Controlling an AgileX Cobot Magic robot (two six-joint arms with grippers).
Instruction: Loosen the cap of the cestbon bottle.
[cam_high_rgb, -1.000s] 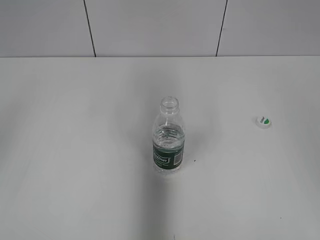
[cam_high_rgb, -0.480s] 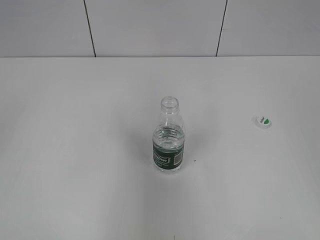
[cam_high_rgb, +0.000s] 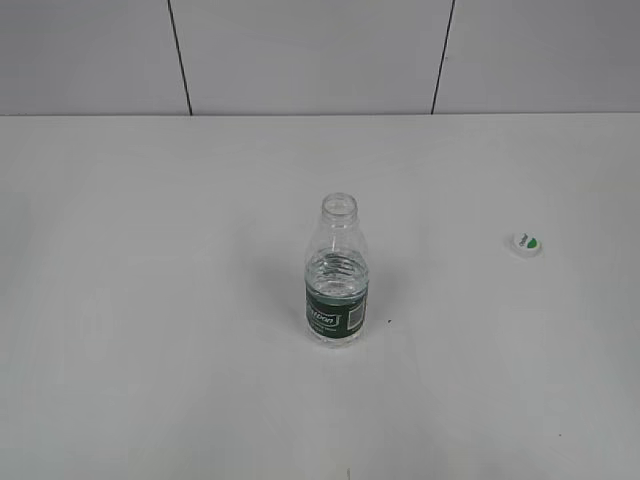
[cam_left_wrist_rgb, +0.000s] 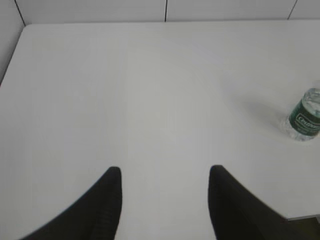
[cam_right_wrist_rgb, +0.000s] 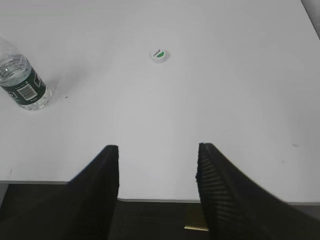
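Bottle (cam_high_rgb: 337, 281) upright mid-table (cam_high_rgb: 150, 300), neck uncapped. Cap (cam_high_rgb: 526, 243) lies flat, well apart from it. Left gripper (cam_left_wrist_rgb: 164, 172): jaws spread, empty; bottle far ahead to their right. Right gripper (cam_right_wrist_rgb: 157, 150): jaws spread, empty; cap straight ahead, bottle ahead to their left.

Bright even light, faint shadows, wrist views perhaps soft

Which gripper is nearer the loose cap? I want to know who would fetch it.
Right. The cap lies ahead of the open right gripper, almost centred between its fingers. The left gripper sees only the bottle, far to its right; no cap shows in its view.
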